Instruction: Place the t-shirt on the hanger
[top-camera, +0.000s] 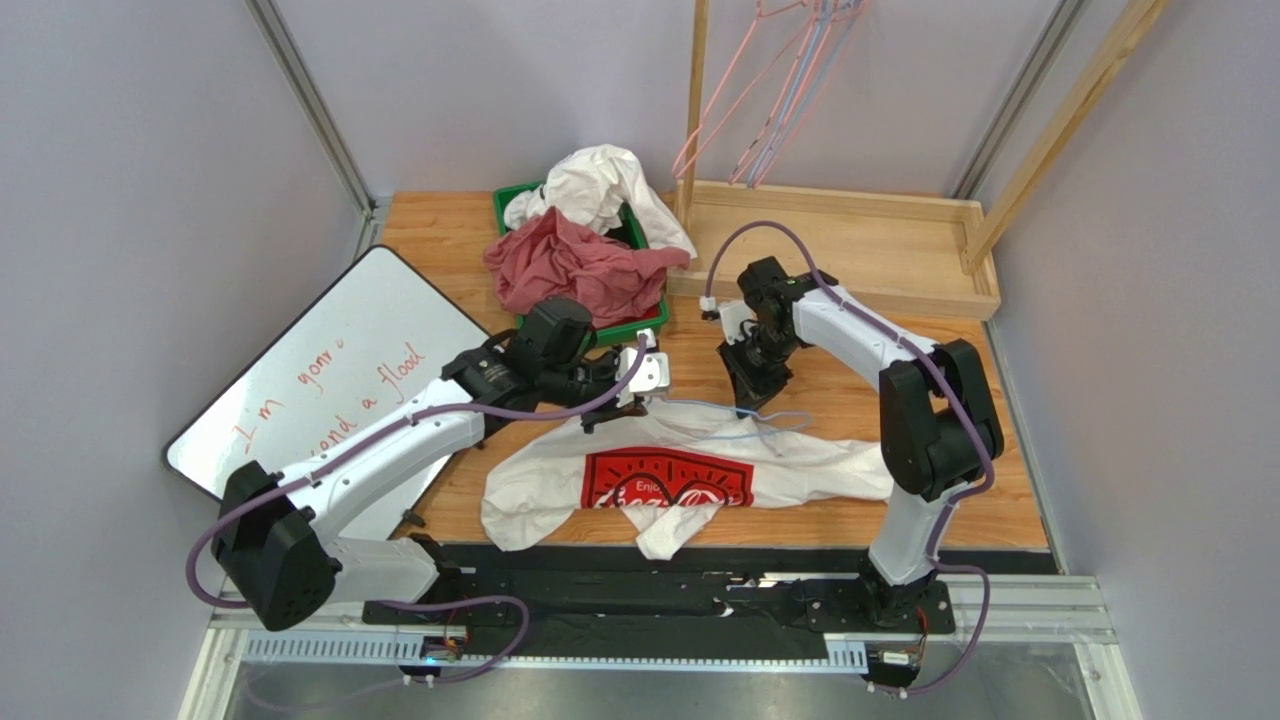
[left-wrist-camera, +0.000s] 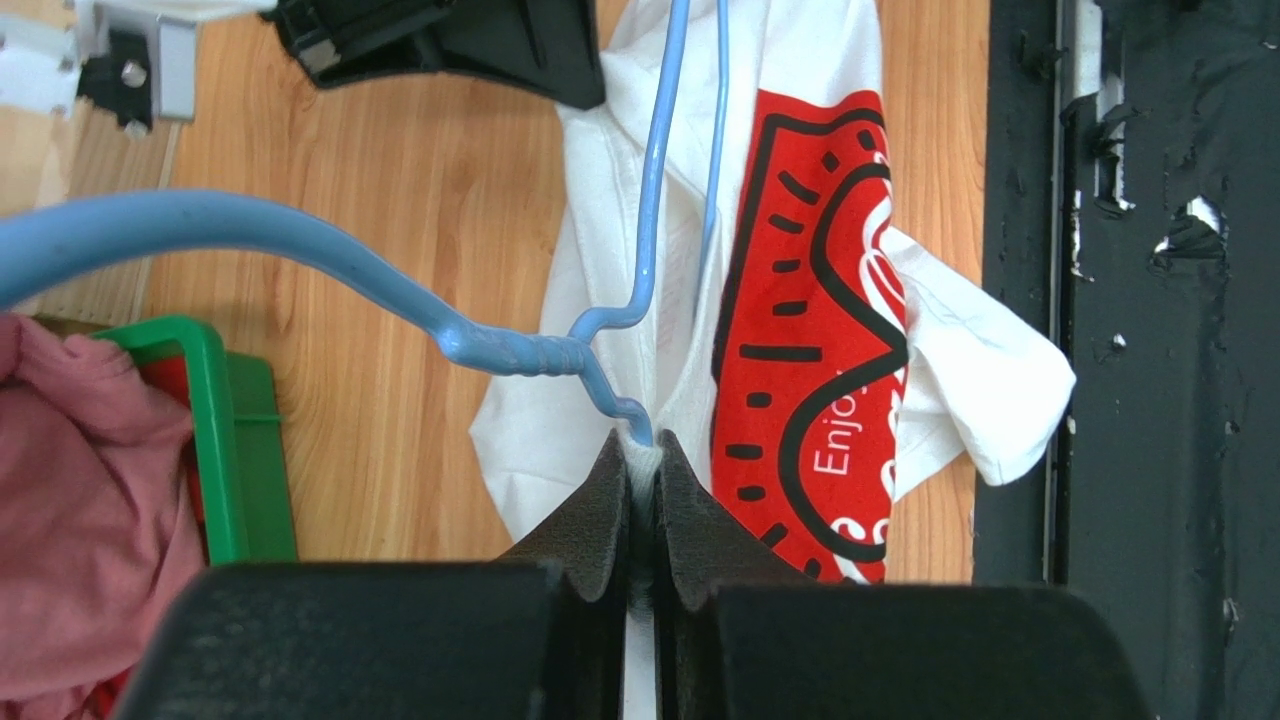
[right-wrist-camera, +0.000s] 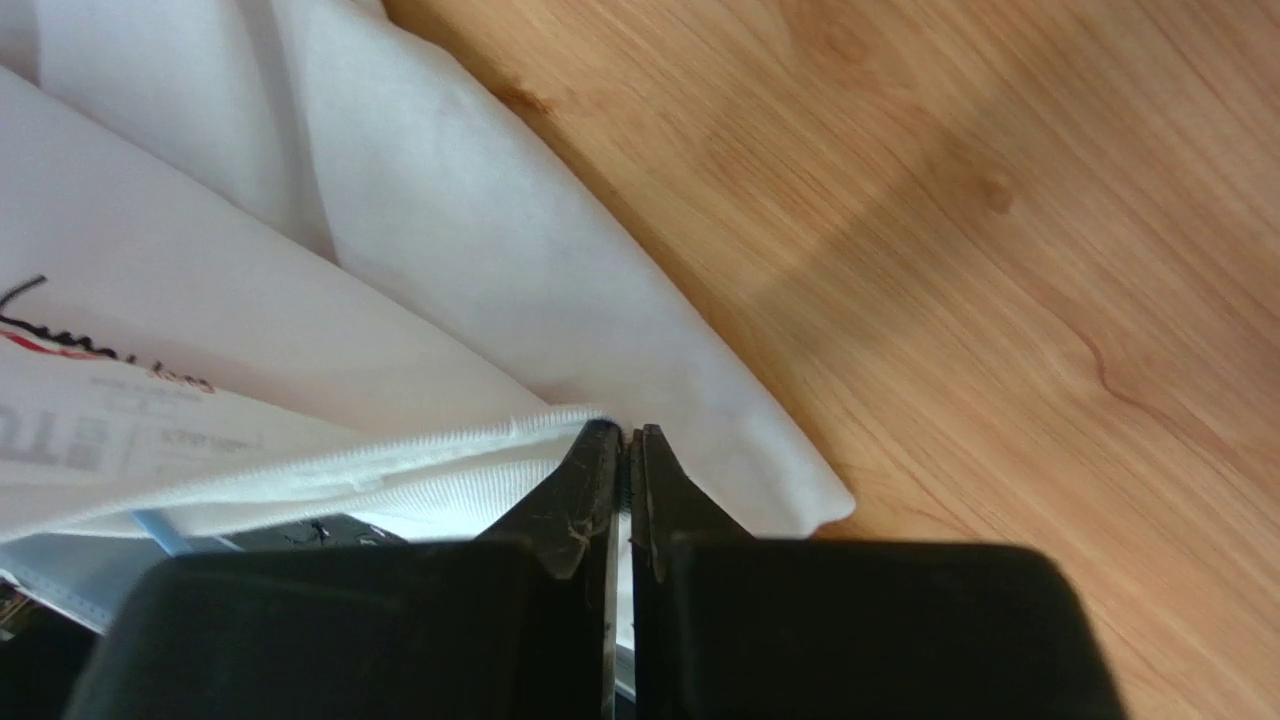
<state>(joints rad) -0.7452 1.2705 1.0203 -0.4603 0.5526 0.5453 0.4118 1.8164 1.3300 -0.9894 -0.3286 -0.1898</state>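
Note:
The t-shirt (top-camera: 661, 468), white with a red chest print, lies spread on the wooden table near the front edge. The pale blue hanger (left-wrist-camera: 504, 350) lies over it, hook to the left and one arm running along the shirt. My left gripper (top-camera: 643, 375) (left-wrist-camera: 642, 447) is shut at the shirt's top edge, pinching the hanger's wire just below its twisted neck together with white ribbed fabric. My right gripper (top-camera: 747, 387) (right-wrist-camera: 628, 435) is shut on the shirt's ribbed collar edge (right-wrist-camera: 376, 465), just right of the left gripper.
A green bin (top-camera: 657, 311) behind the left gripper holds a red garment (top-camera: 579, 263) and a plain white one (top-camera: 609, 188). A whiteboard (top-camera: 323, 375) lies at the left. A wooden rack base (top-camera: 857, 248) with pink and lavender hangers (top-camera: 766, 75) stands at the back.

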